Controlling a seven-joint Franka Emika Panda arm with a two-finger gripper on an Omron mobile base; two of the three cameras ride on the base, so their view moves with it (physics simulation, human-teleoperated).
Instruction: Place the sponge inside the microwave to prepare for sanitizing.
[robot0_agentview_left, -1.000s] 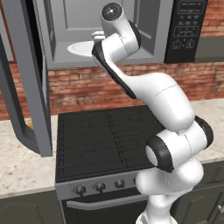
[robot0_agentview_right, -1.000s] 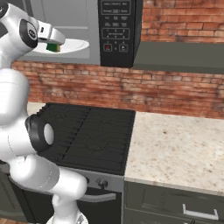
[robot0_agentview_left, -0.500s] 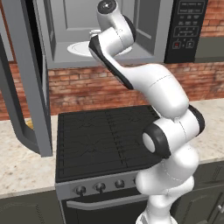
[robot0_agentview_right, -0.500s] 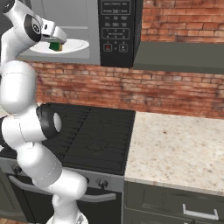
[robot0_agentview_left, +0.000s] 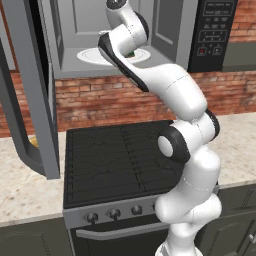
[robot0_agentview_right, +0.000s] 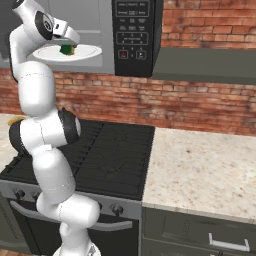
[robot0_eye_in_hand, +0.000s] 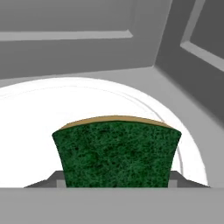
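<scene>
Hand (robot0_agentview_right: 69, 46) is inside the cavity, jaws clamped on the small dark green sponge with its yellow edge layer (robot0_eye_in_hand: 116, 153), which sits square between the fingertips in the hand view and hangs right over the round white plate (robot0_eye_in_hand: 30, 131). From the right base view the sponge (robot0_agentview_right: 66, 49) looks very near the plate (robot0_agentview_right: 87, 51), perhaps touching it, though that angle is too small to say for sure.

Around it stands the big grey microwave (robot0_agentview_left: 70, 30), its dark-windowed door (robot0_agentview_left: 30, 90) swung wide on the left and its black button panel (robot0_agentview_right: 131, 27) on the right. Below lies the black stove top (robot0_agentview_left: 115, 155), with the speckled table (robot0_agentview_right: 205, 170) beside it.

So the sponge is in the box but not let go yet. The danger now, as I judge it: if the sponge is not down on the plate when the jaws part, it may bounce or roll toward the front lip. And pulling out carelessly could drag the sponge along on a fingertip, or knock the wrist on the cavity wall, which stands close.
</scene>
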